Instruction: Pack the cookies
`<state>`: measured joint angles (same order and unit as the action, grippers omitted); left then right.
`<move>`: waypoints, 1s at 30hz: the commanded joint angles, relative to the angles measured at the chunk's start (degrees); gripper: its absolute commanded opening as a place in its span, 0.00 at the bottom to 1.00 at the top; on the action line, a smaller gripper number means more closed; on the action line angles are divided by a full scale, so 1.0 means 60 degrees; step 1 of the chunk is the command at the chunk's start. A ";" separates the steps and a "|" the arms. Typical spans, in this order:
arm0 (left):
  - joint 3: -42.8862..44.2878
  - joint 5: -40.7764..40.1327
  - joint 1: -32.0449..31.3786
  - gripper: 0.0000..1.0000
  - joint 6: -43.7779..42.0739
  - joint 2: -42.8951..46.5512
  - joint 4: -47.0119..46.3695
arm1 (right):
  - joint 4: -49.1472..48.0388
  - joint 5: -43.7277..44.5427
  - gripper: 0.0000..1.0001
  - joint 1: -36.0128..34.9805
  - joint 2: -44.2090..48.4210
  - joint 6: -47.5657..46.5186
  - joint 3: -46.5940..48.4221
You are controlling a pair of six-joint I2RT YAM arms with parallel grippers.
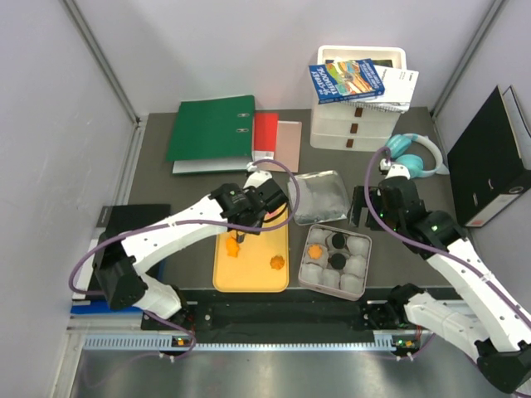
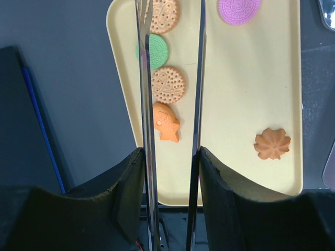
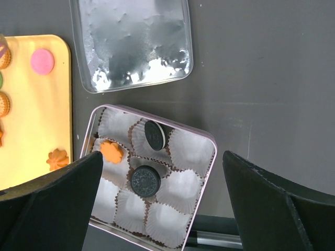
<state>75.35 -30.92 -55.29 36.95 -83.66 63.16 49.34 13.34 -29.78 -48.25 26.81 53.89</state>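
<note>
1. Reference: the flat yellow plastic tray [image 2: 246, 94]. Six loose cookies lie on it. Down its left edge run a round orange biscuit [image 2: 163, 15], a green disc [image 2: 154, 49], a second round orange biscuit [image 2: 168, 83] and an orange fish-shaped piece [image 2: 166, 122]. A pink disc [image 2: 239, 9] sits at its far right, and an orange flower-shaped cookie [image 2: 272, 144] near its right edge.

2. The left gripper [image 1: 239, 235] hangs over the tray's left column. Its long thin fingers are apart and nothing is held. Judged to be lining up a pick; contact cannot be told.

3. Just right of the tray, a rectangular metal tin [image 3: 207, 138] lined with white paper cups holds an orange flower cookie [image 3: 111, 151] and two black discs, one lying flat [image 3: 145, 180] and one leaning on edge [image 3: 155, 135]. Most cups are vacant.

4. The silver lid [image 3: 131, 42] lies off the tray's far right corner, presumably to keep the tin open.

5. The right gripper [image 1: 362, 217] hovers right of the tray, above the tin, jaws wide and empty.
</note>
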 commanded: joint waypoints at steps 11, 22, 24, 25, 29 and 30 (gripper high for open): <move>-0.0649 -0.0267 0.0483 0.50 0.0346 0.0144 -0.0520 | -0.0269 0.0047 0.99 -0.0076 -0.0161 0.0132 0.0291; -0.1235 0.0347 0.1011 0.50 -0.0064 -0.0002 -0.1209 | -0.0460 0.0076 0.99 -0.0076 -0.0557 0.0000 0.0496; -0.1236 0.0509 0.1041 0.49 -0.0108 -0.0032 -0.1224 | -0.0489 0.0105 0.99 -0.0076 -0.0645 -0.0044 0.0511; -0.1250 0.0567 0.1041 0.49 -0.0123 -0.0075 -0.1210 | -0.0518 0.0120 0.99 -0.0076 -0.0674 -0.0044 0.0554; -0.1382 0.0889 0.1041 0.45 -0.0123 -0.0032 -0.1195 | -0.0606 0.0178 0.99 -0.0076 -0.0806 -0.0103 0.0613; -0.1440 0.1035 0.1055 0.44 -0.0109 -0.0017 -0.1180 | -0.0664 0.0178 0.99 -0.0061 -0.0864 -0.0088 0.0613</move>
<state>67.57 -26.79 -49.36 36.58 -85.12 59.02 48.80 13.41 -29.78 -52.93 27.03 54.22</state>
